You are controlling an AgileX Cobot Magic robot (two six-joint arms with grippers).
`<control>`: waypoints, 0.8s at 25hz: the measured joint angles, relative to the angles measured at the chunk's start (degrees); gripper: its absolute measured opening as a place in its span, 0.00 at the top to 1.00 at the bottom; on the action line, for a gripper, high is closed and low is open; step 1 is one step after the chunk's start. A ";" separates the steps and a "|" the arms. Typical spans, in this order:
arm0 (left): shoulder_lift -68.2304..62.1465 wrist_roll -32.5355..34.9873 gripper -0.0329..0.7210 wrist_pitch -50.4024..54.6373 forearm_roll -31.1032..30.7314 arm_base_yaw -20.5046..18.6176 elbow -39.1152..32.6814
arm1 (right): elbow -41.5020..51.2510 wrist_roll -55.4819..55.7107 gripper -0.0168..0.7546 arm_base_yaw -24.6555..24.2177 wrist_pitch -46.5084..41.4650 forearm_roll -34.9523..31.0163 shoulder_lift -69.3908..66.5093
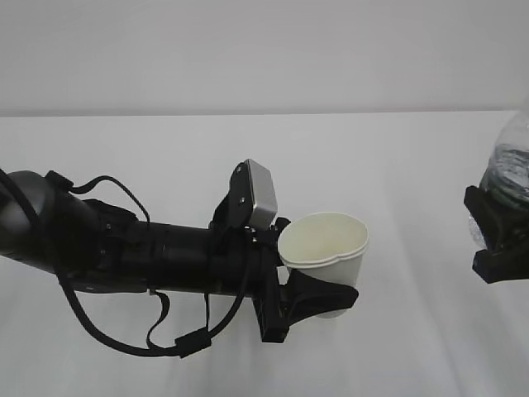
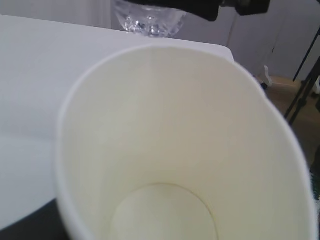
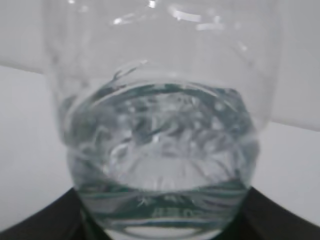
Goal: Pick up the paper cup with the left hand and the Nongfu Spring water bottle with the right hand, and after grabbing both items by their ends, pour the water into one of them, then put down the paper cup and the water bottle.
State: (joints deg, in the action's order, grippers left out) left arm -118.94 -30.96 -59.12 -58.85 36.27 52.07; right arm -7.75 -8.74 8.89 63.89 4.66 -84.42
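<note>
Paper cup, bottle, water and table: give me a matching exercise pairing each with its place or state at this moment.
Things:
1. paper cup
2. Nongfu Spring water bottle
3. water
4. table

Places or states:
A. white, bare surface under both arms
B. empty, dry cream inside, gripped in the left claw
C. at the right edge of the exterior view, gripped in the right claw
D. clear liquid sitting inside the bottle

Pairs: 1-B, 2-C, 3-D, 4-A
</note>
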 joint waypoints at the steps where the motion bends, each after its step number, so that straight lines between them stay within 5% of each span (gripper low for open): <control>1: 0.00 0.00 0.37 0.00 0.00 0.00 0.00 | 0.00 0.00 0.46 0.00 0.00 -0.11 0.68; 20: 0.00 0.00 0.37 0.08 0.22 0.03 0.00 | -2.77 0.18 0.46 0.00 -3.09 -1.41 3.93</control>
State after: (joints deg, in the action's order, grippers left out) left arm -118.94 -30.96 -59.04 -58.63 36.30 52.07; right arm -10.52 -8.56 8.89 60.80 3.25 -80.49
